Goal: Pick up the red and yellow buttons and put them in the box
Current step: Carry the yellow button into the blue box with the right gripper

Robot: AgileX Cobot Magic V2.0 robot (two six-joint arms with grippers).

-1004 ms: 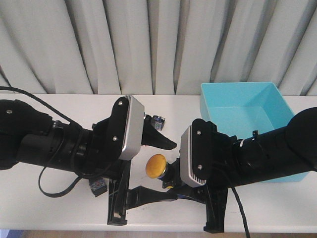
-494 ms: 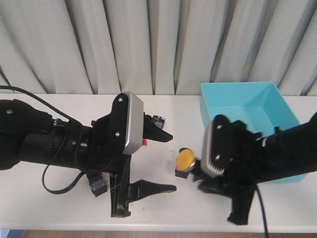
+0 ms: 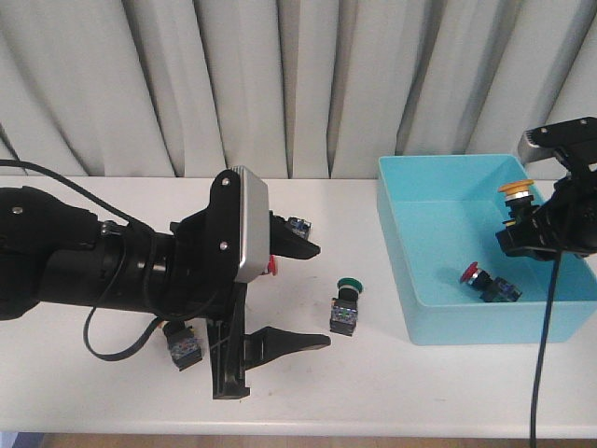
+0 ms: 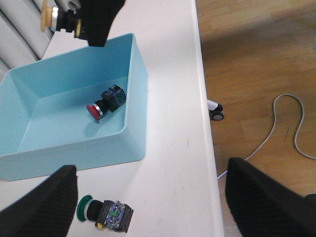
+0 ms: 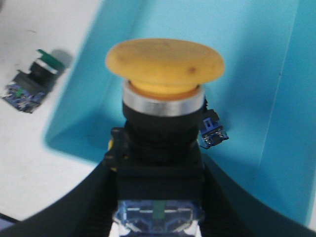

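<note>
At the right of the front frame, the right claw (image 3: pixel 527 229) grips a yellow button (image 3: pixel 516 189) above the turquoise box (image 3: pixel 410 280), where a red button (image 3: pixel 473 274) lies, while the left claw (image 3: pixel 280 294) gapes open over the table (image 3: pixel 84 373) at lower centre.

Left end effector (image 3: pixel 280 294) agape, right (image 3: pixel 534 229) clamped

1 button (image 3: pixel 489 281) in box (image 3: pixel 410 280) — 3 buttons (image 3: pixel 345 308) left of it
</note>
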